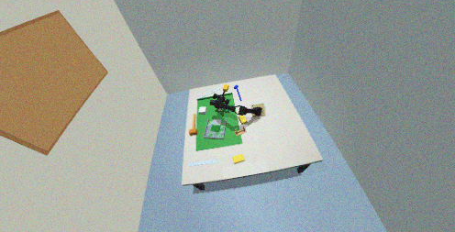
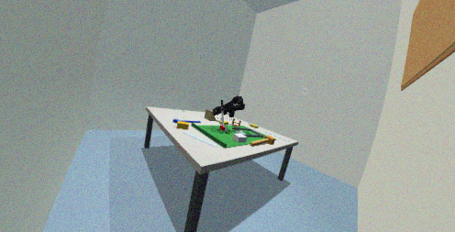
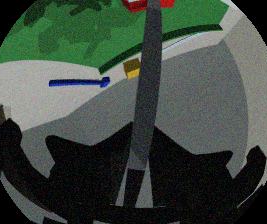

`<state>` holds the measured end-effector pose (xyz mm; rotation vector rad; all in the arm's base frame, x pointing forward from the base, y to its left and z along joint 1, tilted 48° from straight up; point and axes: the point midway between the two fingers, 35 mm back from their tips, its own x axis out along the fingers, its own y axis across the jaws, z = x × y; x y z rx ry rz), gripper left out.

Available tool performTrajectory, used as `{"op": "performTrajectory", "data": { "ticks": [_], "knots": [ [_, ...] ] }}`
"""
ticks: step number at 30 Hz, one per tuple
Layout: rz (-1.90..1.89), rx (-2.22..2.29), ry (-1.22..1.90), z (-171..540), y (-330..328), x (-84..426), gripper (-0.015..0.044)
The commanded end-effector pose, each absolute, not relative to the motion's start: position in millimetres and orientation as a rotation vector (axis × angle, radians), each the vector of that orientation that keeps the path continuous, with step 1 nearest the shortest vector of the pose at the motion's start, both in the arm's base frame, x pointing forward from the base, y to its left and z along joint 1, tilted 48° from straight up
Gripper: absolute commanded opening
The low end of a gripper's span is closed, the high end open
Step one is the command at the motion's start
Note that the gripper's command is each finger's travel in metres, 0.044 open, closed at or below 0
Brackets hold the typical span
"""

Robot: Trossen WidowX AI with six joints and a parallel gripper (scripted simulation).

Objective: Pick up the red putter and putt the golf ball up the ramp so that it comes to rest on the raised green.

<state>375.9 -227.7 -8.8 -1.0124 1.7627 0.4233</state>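
The red putter (image 2: pixel 223 127) (image 3: pixel 164 3) hangs from my gripper, its head low over the green mat (image 1: pixel 203 145) (image 3: pixel 14 52). Its grey shaft runs up between the fingers in the wrist view. My gripper (image 3: pixel 141 126) is shut on that shaft, above the far part of the mat. A small whitish spot (image 2: pixel 226 129) right beside the putter head looks like the golf ball; whether they touch cannot be told. The raised green (image 1: pixel 216 128) is a green patch inside a grey frame on the mat. The ramp's slope is too small to make out.
A white block (image 1: pixel 202 110) (image 2: pixel 239 138) stands on the mat. An orange hammer (image 1: pixel 193 131) (image 2: pixel 271 140) lies beside it. A blue hammer (image 1: pixel 237 87) (image 3: pixel 79 83) and a yellow block (image 1: pixel 226 87) (image 2: pixel 183 125) (image 3: pixel 132 69) lie beyond the mat. Another yellow block (image 1: pixel 238 159) lies near the table edge.
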Motion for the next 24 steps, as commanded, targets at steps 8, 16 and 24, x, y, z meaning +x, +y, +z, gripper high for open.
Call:
{"op": "performTrajectory", "data": {
  "ticks": [8,16,24],
  "knots": [
    [0.420,-1.014,1.769,-21.9,-214.2,376.0,0.0000],
    [0.429,-1.013,1.763,-23.9,-210.6,377.2,0.0000],
    [0.428,-1.013,1.763,-25.3,-211.7,376.8,0.0000]
  ]
}}
